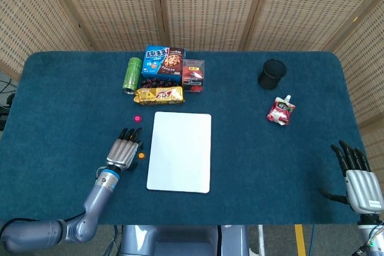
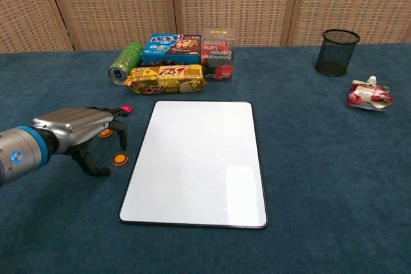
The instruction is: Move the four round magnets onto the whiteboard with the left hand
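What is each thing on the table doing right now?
left hand: open, fingers arched over the magnets, holding nothing
right hand: open, idle at the table's near edge
orange magnet: on the cloth beside the whiteboard
pink magnet: on the cloth, off the board
whiteboard: flat, bare
green can: lying on its side
mesh cup: upright
red pouch: lying flat

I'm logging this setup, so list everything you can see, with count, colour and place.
whiteboard: one, white, table centre, nothing on it.
round magnets: three visible, one pink, two orange, left of the whiteboard; a fourth is hidden.
can: one, green, lying at back left.
snack packs: blue box, gold bag, red-labelled box, back centre.
mesh cup: one, black, back right.
pouch: one, red, right.
table: one, blue cloth.
left hand: over the magnets.
right hand: near right edge, holding nothing.
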